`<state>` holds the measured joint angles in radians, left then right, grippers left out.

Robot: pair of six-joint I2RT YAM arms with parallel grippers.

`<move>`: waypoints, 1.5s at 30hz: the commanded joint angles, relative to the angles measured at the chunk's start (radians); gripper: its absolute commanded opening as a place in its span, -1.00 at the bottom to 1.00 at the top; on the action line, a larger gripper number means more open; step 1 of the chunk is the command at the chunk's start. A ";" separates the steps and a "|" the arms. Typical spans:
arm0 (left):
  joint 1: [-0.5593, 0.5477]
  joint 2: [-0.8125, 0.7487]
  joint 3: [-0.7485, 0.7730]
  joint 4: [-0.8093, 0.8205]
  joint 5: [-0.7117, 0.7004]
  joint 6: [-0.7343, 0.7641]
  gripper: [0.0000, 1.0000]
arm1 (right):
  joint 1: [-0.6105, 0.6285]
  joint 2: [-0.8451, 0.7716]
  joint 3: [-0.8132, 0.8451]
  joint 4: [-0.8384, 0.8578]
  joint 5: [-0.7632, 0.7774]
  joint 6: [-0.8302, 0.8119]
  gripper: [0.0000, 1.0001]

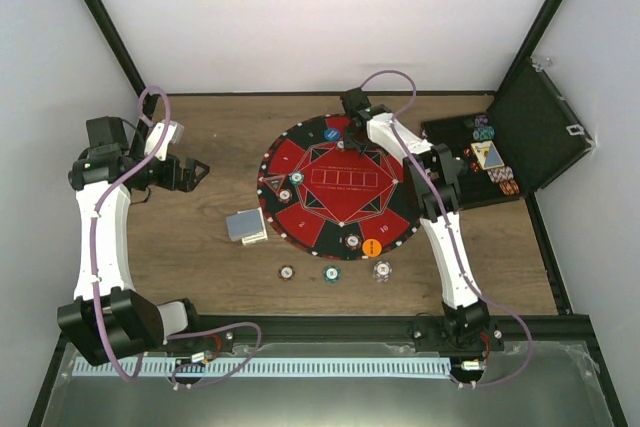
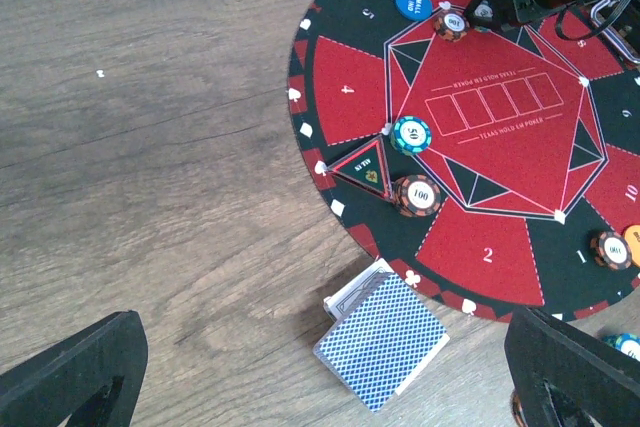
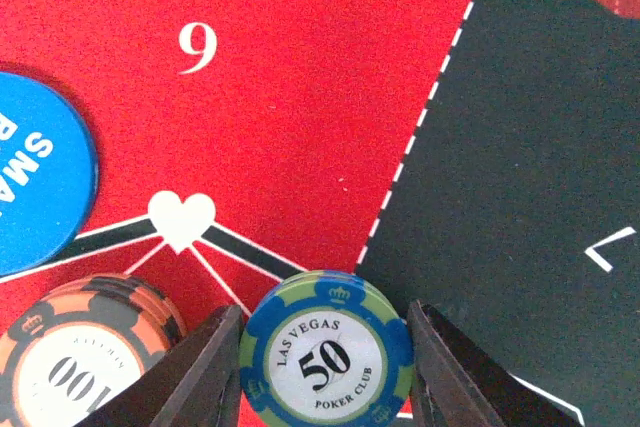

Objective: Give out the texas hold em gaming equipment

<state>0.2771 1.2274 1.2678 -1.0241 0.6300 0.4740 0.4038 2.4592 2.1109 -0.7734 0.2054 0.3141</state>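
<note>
A deck of blue-backed cards [image 1: 246,225] lies on the wood beside the round red and black poker mat [image 1: 340,182]; it also shows in the left wrist view [image 2: 382,340]. My left gripper [image 1: 190,174] is open and empty, held above the wood left of the mat, and its own view [image 2: 322,315] looks down on the deck. My right gripper [image 1: 348,139] is at the mat's far side, shut on a blue and green 50 chip [image 3: 325,362]. An orange 100 chip [image 3: 85,362] and a blue small-blind disc [image 3: 35,187] lie just beside it.
A teal 50 chip [image 2: 411,134] and a 100 chip [image 2: 418,195] sit on the mat's left. An orange disc [image 1: 371,246] and a chip [image 1: 352,241] sit at its near edge. Three chips [image 1: 331,273] lie on the wood. The open black case [image 1: 520,137] stands at right.
</note>
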 commanded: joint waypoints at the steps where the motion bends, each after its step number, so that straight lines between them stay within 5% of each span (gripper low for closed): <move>1: 0.006 0.004 0.012 0.002 0.011 0.012 1.00 | -0.014 0.045 0.050 -0.023 0.003 -0.007 -0.21; 7: 0.005 0.003 0.010 0.002 0.019 0.008 1.00 | -0.017 -0.024 0.067 -0.044 0.022 -0.008 0.29; 14: 0.006 -0.007 0.015 -0.002 0.030 0.004 1.00 | -0.009 -0.190 0.015 -0.077 0.023 0.028 0.40; 20: 0.006 -0.015 0.012 -0.004 0.034 0.003 1.00 | 0.107 -0.481 -0.362 0.029 0.036 0.058 0.48; 30: 0.004 -0.026 -0.010 0.004 0.044 -0.001 1.00 | 0.529 -0.874 -0.970 0.095 0.033 0.302 0.75; 37: 0.004 -0.028 -0.011 0.007 0.054 -0.009 1.00 | 0.712 -0.889 -1.144 0.119 -0.022 0.447 0.80; 45: 0.005 -0.033 -0.008 0.003 0.043 -0.008 1.00 | 0.787 -0.808 -1.181 0.180 -0.071 0.472 0.79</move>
<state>0.2771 1.2167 1.2610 -1.0233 0.6598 0.4686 1.1690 1.6146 0.9298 -0.6395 0.1520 0.7429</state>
